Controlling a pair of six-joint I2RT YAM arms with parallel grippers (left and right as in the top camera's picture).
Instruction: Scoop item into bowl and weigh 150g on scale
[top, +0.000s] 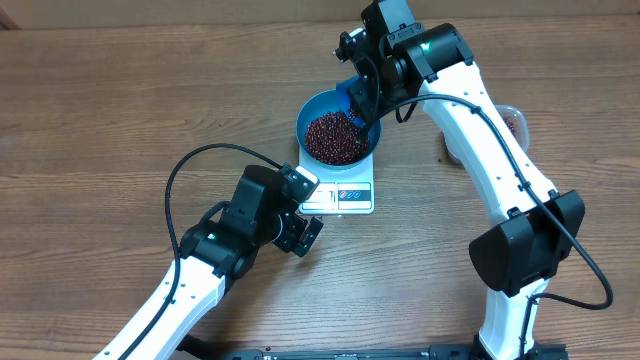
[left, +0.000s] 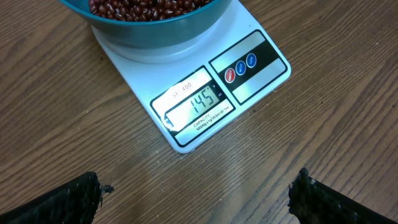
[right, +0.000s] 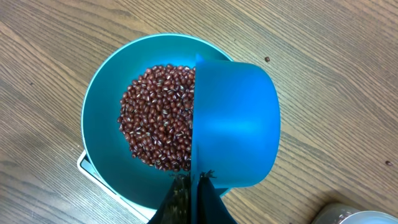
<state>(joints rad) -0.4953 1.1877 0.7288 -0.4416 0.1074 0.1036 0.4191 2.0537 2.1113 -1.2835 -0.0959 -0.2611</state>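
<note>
The blue bowl (top: 305, 115) stands on the white kitchen scale (top: 345, 197) near the middle of the bench, and the red-brown beans (top: 335, 138) lie heaped inside it. In the left wrist view the display (left: 202, 99) reads 145, so by my judgement the fill is just short of target and the step in hand is the final top-up. The right end effector (right: 193, 182) is clamped on the small blue scoop (right: 236, 124), which is tipped over the bowl's rim at about 1 o'clock in the overhead view. The scoop's open mouth shows in that view, and some beans remain in it. The left end effector (left: 196, 202) has its fingers wide apart, holds nothing, and hangs above the bench at about 7 o'clock from the scale, its camera looking at the display. A clear tub (top: 515, 120) sits well apart at 3 o'clock, mostly hidden by the right arm. To do this step well, release beans a few at a time by small increases of tilt or a light shake. Pause after each release so the reading can settle. The scoop should stay off the bowl's rim and wall, since any contact would load the scale and falsify the reading. The pour should fall toward the bowl's centre so no beans land on the scale or bench.
</note>
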